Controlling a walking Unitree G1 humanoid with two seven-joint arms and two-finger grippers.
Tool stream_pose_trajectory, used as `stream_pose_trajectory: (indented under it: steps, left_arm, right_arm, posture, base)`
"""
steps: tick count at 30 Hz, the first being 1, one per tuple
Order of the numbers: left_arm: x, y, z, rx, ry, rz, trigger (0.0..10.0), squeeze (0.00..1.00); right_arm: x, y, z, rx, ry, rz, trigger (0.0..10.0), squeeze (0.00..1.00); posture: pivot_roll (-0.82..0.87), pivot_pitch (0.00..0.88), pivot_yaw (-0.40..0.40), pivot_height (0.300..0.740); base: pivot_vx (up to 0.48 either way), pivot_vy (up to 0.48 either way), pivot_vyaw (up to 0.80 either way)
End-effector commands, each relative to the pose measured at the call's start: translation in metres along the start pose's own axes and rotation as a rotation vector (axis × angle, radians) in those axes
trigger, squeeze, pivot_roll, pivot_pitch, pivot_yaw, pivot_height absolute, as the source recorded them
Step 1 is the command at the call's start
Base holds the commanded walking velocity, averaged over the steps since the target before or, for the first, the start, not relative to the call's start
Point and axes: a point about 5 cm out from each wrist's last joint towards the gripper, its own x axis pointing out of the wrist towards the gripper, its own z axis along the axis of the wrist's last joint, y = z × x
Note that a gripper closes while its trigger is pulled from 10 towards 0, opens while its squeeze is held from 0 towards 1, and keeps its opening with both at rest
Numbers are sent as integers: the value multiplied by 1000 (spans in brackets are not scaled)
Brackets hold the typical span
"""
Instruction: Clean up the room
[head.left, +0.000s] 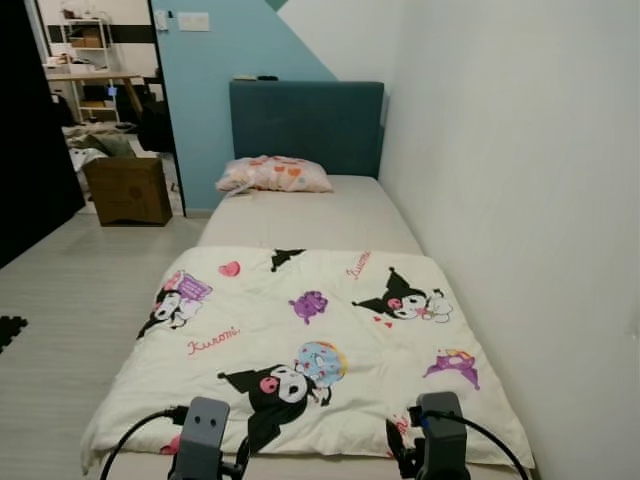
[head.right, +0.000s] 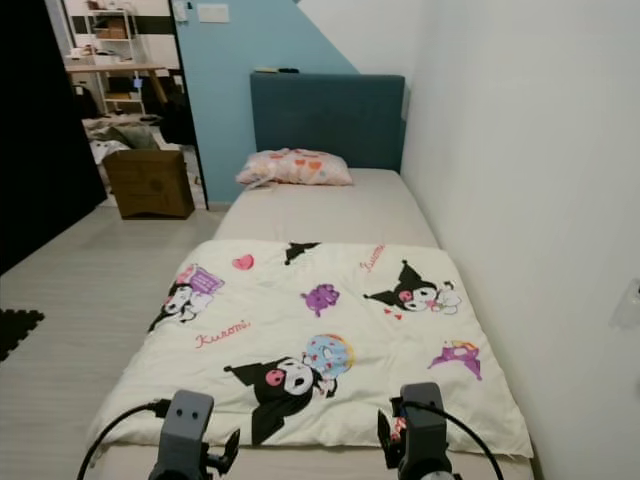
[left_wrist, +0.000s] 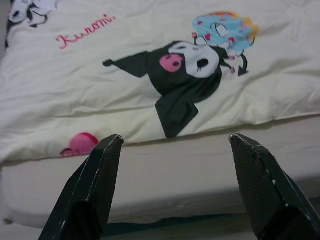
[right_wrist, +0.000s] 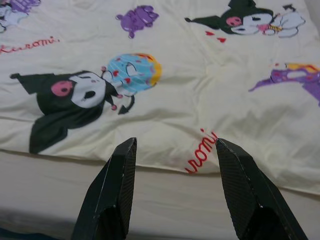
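A single bed (head.left: 330, 215) is seen from its foot, set against a white wall on the right, with a dark teal headboard (head.left: 306, 127) at the far end. A cream blanket (head.left: 300, 340) printed with black, pink and purple cartoon figures is spread flat over the nearer half of the mattress, its front edge lying just short of the mattress edge. A pink patterned pillow (head.left: 274, 174) is laid at the head of the bed, touching the headboard.

At the bottom of the head views, both arms are raised toward the foot of the bed. The left pincer (left_wrist: 175, 145) is spread wide, its two black fingers (left_wrist: 92, 185) well apart, with nothing held between them; it is poised just before the blanket's front edge, near a black cartoon figure, and is touching nothing. The right pincer (right_wrist: 172, 147) is likewise released, its fingers (right_wrist: 112, 190) parted and empty, poised in front of the blanket's edge where red lettering is printed, apart from the cloth.

To the left of the bed, pale wood flooring (head.left: 80, 300) is seen, and a brown cardboard box (head.left: 128, 189) is placed near a doorway, beyond which a cluttered bench (head.left: 90, 72) can be made out.
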Motion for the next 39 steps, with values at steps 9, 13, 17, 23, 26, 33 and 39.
stream_pose_trajectory:
  steps: [9, 13, 17, 23, 26, 33, 39]
  left_arm:
    - [-2, 3, -8, 15, 33, 9, 10000, 0]
    - [-5, 1, -9, 9, 36, 11, 10000, 0]
    - [-6, 2, -10, 10, 37, 14, 10000, 0]
    - [-8, 5, -11, 11, 36, 28, 10000, 0]
    - [-9, 5, -11, 11, 37, 30, 10000, 0]
    - [-11, 4, -12, 10, 38, 30, 10000, 0]
    - [-12, 7, -9, 17, 13, 62, 10000, 0]
  right_arm:
    - [-1, -1, -5, 3, 32, 1, 10000, 0]
    - [-1, 0, -5, 9, 34, 14, 10000, 0]
    - [-1, 1, -5, 7, 35, 22, 10000, 0]
    - [-2, 3, -5, -9, 36, 38, 10000, 0]
    - [-3, 3, -6, -13, 39, 41, 10000, 0]
    - [-3, 3, -5, -18, 37, 49, 10000, 0]
    - [-1, 7, -3, -28, 42, 84, 10000, 0]
  posture:
    - [-23, 146, -26, 630]
    - [-20, 156, -33, 615]
    - [-19, 156, -37, 605]
    - [-21, 158, -46, 600]
    - [-22, 157, -46, 600]
    - [-24, 160, -52, 600]
    - [-18, 185, -59, 585]
  base:
    - [0, 0, 0]
    - [0, 0, 0]
    - [0, 0, 0]
    - [0, 0, 0]
    - [0, 0, 0]
    - [0, 0, 0]
    - [0, 0, 0]
